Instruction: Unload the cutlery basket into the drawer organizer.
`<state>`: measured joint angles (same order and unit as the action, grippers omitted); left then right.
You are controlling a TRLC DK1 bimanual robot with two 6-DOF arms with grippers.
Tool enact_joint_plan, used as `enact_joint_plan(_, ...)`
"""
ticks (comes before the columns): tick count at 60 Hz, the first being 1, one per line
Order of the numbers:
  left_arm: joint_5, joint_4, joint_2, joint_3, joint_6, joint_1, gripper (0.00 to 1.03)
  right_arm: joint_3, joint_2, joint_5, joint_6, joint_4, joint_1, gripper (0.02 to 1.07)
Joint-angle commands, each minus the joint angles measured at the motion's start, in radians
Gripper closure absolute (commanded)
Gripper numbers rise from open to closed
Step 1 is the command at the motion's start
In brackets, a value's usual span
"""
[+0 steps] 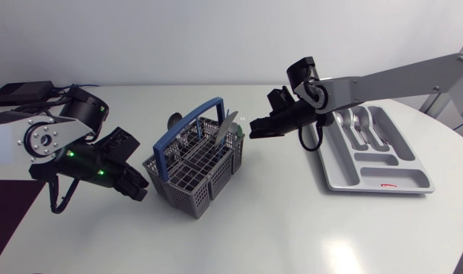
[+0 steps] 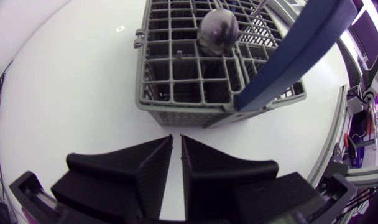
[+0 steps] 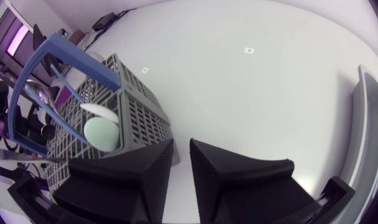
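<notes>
**Basket still loaded, both grippers empty beside it**

- White table [image 1: 239,236] carries everything.
- Right arm [image 1: 399,76] comes in from 3 o'clock, passes over the far end of the organizer and ends just short of the basket. Left arm [image 1: 45,137] is folded low at 9 o'clock.
- Drawer organizer [image 1: 346,176]: grey tray at 3 o'clock of the basket, well apart from it. A few spoons [image 1: 361,125] lie in its upper long compartments. The other compartments look bare.
- Cutlery basket [image 1: 187,183]: grey mesh, mid-table, blue hoop handle [image 1: 193,118] upright.
- Basket contents:
  - A silver blade [image 1: 226,125] sticks up at the basket's 2 o'clock corner.
  - A pale green rounded piece [image 3: 102,134] sits beside the blade. Can't tell what it is.
  - A spoon bowl [image 2: 217,28] pokes out of a far cell in the left wrist view.
- Right gripper [image 1: 256,129]: hangs at 2 o'clock of the basket, near that corner and above the rim. Jaws are nearly together with only a narrow slot and nothing in it.
- Left gripper [image 1: 136,190]: low at 9 o'clock of the basket, tips just beside its wall. Jaws are pressed almost together and pinch nothing. The basket wall is straight ahead in its wrist view.
</notes>
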<state>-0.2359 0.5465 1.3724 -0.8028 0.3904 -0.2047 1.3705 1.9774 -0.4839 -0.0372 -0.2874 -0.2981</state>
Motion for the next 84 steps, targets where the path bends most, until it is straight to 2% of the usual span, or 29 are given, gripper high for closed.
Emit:
enact_joint_plan(1,-0.019,-0.019,0.031,0.008,0.015,0.005,0.79,0.055,0.054,-0.047,-0.067,0.022,0.011,0.87)
enact_joint_plan(6,-0.020,-0.039,0.047,-0.004,0.005,0.002,0.79,0.087,0.077,-0.113,-0.098,0.021,0.013,0.87)
enact_joint_plan(14,-0.022,-0.069,0.079,-0.033,-0.005,0.002,0.79,0.091,0.083,-0.167,-0.107,0.007,0.007,0.87)
enact_joint_plan(30,-0.031,-0.099,0.159,-0.119,-0.038,-0.009,0.79,-0.005,0.011,-0.214,-0.101,0.005,0.001,0.87)
enact_joint_plan(60,-0.031,-0.118,0.393,-0.406,-0.094,-0.010,0.79,-0.229,-0.147,-0.197,-0.064,0.045,0.001,0.87)
enact_joint_plan(67,-0.029,-0.118,0.444,-0.457,-0.107,0.002,0.78,-0.271,-0.184,-0.134,-0.055,0.060,0.001,0.87)
enact_joint_plan(72,-0.029,-0.117,0.435,-0.452,-0.107,0.024,0.67,-0.295,-0.233,-0.051,-0.036,0.063,0.007,0.86)
enact_joint_plan(75,-0.029,-0.115,0.418,-0.438,-0.105,0.036,0.57,-0.312,-0.267,-0.022,-0.030,0.063,0.010,0.78)
enact_joint_plan(80,-0.029,-0.114,0.360,-0.394,-0.101,0.060,0.45,-0.349,-0.347,0.019,-0.021,0.060,0.010,0.42)
enact_joint_plan(84,-0.029,-0.114,0.290,-0.349,-0.094,0.079,0.38,-0.381,-0.422,0.059,-0.013,0.060,0.008,0.37)
